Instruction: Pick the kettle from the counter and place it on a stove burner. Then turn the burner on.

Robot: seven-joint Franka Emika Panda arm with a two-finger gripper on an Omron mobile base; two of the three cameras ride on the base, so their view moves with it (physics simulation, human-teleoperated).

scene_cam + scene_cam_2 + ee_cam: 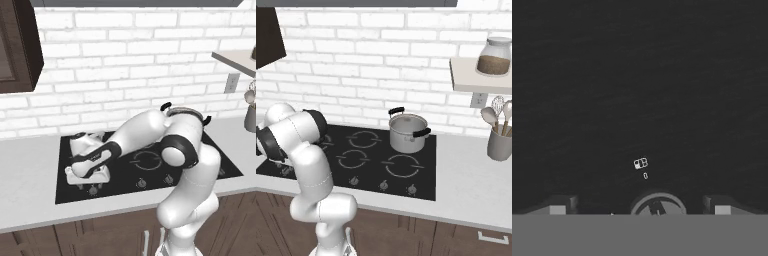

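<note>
Reaching low over the front-left corner of the black glass cooktop (210, 165), the arm has its hand (86, 176) just above the row of knobs along the cooktop's front edge.

- Hand view: dark glass close under the camera, one round knob (657, 205) sitting between the two finger tips, small white marking (641, 163) just beyond it. Tips stand well apart, one on each side of the knob, nothing held between them. Cannot tell whether either tip touches the knob.
- Kettle: a silver-grey rounded shape (80, 141) shows just behind the hand, over the cooktop's rear-left area, mostly hidden by the forearm. Probably the kettle, standing on the glass. Which ring it sits on I cannot tell; the arm covers that corner.
- Steel pot (407, 132) with two black handles stands on the cooktop's rear-right ring, untouched.
- Counter (471, 175) right of the cooktop carries only a utensil holder (499, 144); no kettle on it.

Judgement on progress: the pick and place look done, if that shape is the kettle. What is left is the burner. The hand is lined up on a knob but no ring glows, so the turn seems not yet made. Whether this knob serves the kettle's ring is unclear from here.
</note>
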